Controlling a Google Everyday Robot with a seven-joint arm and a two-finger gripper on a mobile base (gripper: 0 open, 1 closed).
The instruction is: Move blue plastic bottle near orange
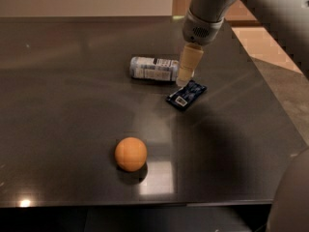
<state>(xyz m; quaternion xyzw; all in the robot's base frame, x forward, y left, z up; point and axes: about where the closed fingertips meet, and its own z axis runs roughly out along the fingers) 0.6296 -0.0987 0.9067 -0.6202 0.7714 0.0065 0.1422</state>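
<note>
My gripper (182,81) hangs at 3 o'clock of the bottle (154,68); open or closed, can't tell. The orange (131,153) lies at bottle's 7 o'clock, well apart.

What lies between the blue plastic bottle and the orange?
Only bare table, in the camera view. The claw hangs at the bottle's end, by the packet.

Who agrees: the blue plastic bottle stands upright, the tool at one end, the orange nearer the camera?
No: the camera view shows the blue plastic bottle lying on its side. The tool is at one end, the orange nearer the camera.
</note>
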